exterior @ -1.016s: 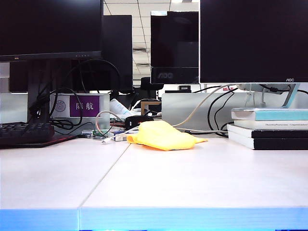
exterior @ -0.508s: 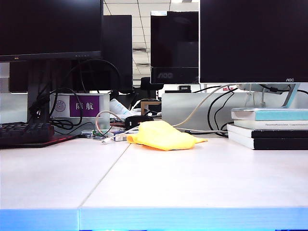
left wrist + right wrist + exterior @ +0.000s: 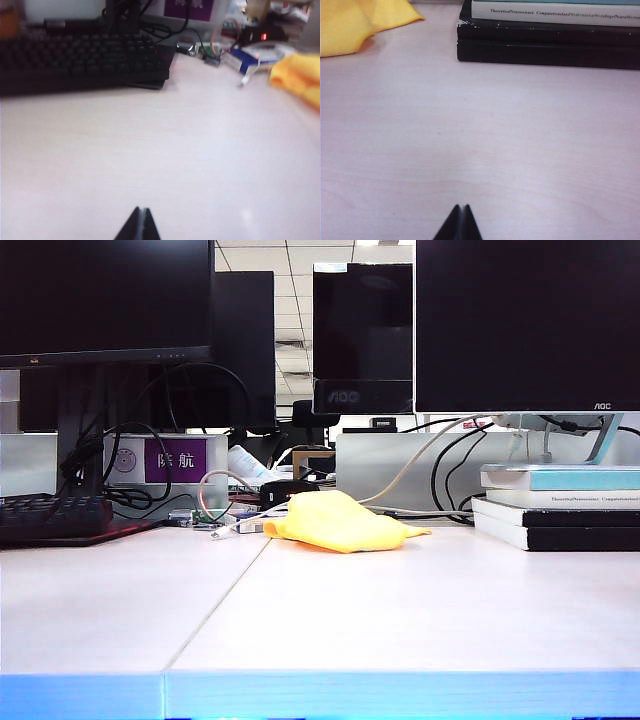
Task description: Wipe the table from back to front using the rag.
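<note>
The yellow rag lies bunched near the back of the white table, just right of the table's seam. It also shows in the left wrist view as rag and in the right wrist view as rag. Neither arm appears in the exterior view. My left gripper is shut and empty over bare table, well short of the rag. My right gripper is shut and empty over bare table, also far from the rag.
A black keyboard sits at the back left. A stack of books stands at the back right, close to the rag. Monitors, cables and small clutter line the back edge. The blue front edge bounds the table.
</note>
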Controlling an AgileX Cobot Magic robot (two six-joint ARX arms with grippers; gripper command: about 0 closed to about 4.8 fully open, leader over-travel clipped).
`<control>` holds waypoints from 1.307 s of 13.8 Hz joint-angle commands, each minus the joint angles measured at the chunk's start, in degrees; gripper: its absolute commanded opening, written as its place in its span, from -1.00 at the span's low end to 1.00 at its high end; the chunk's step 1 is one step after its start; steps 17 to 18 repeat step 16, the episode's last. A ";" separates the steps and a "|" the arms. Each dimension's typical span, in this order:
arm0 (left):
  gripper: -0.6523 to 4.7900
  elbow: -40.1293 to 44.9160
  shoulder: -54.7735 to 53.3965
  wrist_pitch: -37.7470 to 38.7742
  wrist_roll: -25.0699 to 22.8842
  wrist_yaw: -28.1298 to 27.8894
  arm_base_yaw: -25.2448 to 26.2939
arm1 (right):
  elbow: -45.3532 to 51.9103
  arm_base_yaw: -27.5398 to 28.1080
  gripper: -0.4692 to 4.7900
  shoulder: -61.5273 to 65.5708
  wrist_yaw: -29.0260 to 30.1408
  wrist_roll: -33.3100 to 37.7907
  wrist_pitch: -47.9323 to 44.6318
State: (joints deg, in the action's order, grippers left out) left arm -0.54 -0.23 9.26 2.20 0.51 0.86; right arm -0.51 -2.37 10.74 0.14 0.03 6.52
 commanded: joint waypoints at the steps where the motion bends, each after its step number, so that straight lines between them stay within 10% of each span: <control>1: -0.78 0.11 0.15 1.01 -6.45 1.25 -0.07 | 0.33 0.00 -0.84 -0.04 -0.04 0.15 -0.74; 18: -0.78 0.11 0.15 1.01 -6.45 1.22 -0.07 | 0.33 0.00 -0.84 -0.04 -0.04 0.15 -0.72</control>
